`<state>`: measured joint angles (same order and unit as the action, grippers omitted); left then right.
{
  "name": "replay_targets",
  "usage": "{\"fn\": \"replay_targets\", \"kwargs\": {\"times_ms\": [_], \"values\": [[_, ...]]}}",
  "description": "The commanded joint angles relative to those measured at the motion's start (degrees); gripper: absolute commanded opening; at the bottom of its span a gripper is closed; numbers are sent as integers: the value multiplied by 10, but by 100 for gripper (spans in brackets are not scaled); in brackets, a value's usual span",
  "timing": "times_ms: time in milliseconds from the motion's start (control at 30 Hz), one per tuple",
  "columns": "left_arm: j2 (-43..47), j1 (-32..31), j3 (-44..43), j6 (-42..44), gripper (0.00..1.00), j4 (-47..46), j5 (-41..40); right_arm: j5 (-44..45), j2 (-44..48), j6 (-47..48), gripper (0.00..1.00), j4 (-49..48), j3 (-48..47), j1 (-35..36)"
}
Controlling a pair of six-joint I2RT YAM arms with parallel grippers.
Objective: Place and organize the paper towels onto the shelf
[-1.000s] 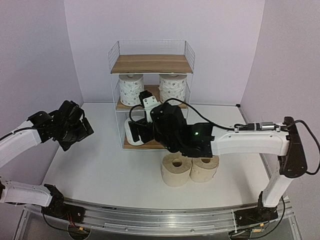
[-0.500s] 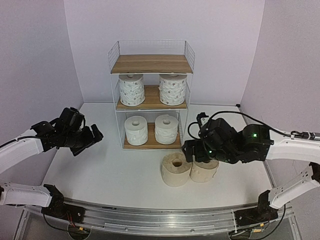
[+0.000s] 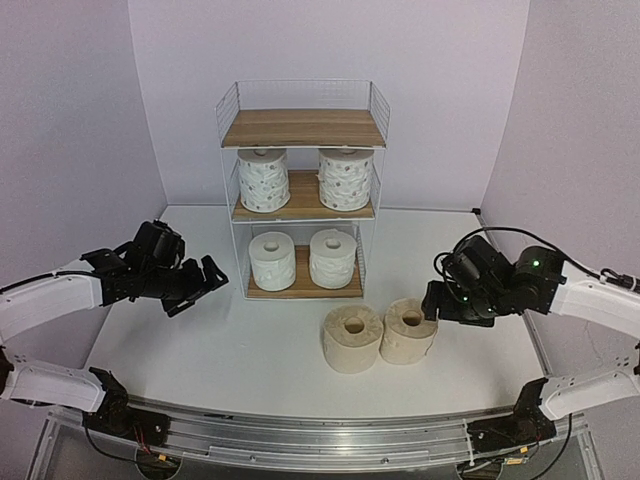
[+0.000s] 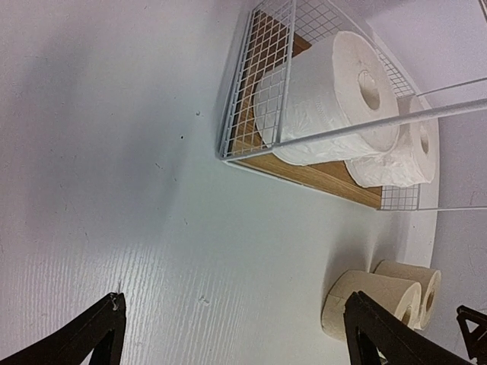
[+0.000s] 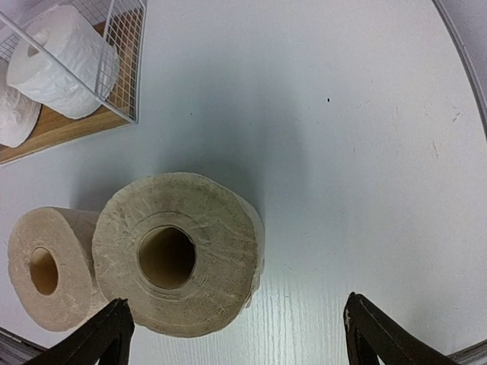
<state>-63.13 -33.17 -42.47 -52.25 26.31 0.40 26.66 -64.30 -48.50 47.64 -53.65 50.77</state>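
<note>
Right gripper (image 3: 432,299): jaws wide apart, holding nothing, just at 2 o'clock of the beige rolls (image 3: 353,338), which stand upright and touching on the table (image 3: 200,350).

Left gripper (image 3: 205,278): jaws wide apart, holding nothing, at 9 o'clock of the shelf (image 3: 303,128).

Plain white rolls (image 3: 272,260) sit on the bottom board, printed rolls (image 3: 346,178) on the middle board.

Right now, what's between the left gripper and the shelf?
Only bare table between left gripper and shelf; left wrist and top views both show it.

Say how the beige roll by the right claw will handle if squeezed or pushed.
The roll looks soft; its hollow core will probably give when squeezed. Standing on end, it should slide rather than roll, likely nudging the second roll beside it.
</note>
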Motion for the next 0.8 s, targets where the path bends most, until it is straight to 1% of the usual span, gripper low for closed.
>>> {"fn": "replay_targets", "kwargs": {"times_ms": [0, 167, 300, 533, 633, 667, 767], "values": [[-8, -4, 9, 11, 99, -46, 32, -72, -51, -5, 89, -5, -5, -25], [-16, -19, 12, 18, 100, -66, 37, -116, -81, 9, 84, -69, 20, -62], [-13, -38, 17, 36, 100, -88, 36, -130, -104, 19, 83, -116, 34, -80], [-5, -68, 23, 56, 99, -107, 28, -124, -131, 8, 76, -134, 47, -88], [-2, -87, 23, 70, 100, -114, 24, -126, -144, 6, 68, -135, 48, -88], [1, -93, 23, 76, 100, -118, 21, -126, -147, 5, 62, -135, 47, -88], [8, -107, 24, 98, 100, -132, 24, -125, -146, 3, 50, -134, 45, -88]]}}
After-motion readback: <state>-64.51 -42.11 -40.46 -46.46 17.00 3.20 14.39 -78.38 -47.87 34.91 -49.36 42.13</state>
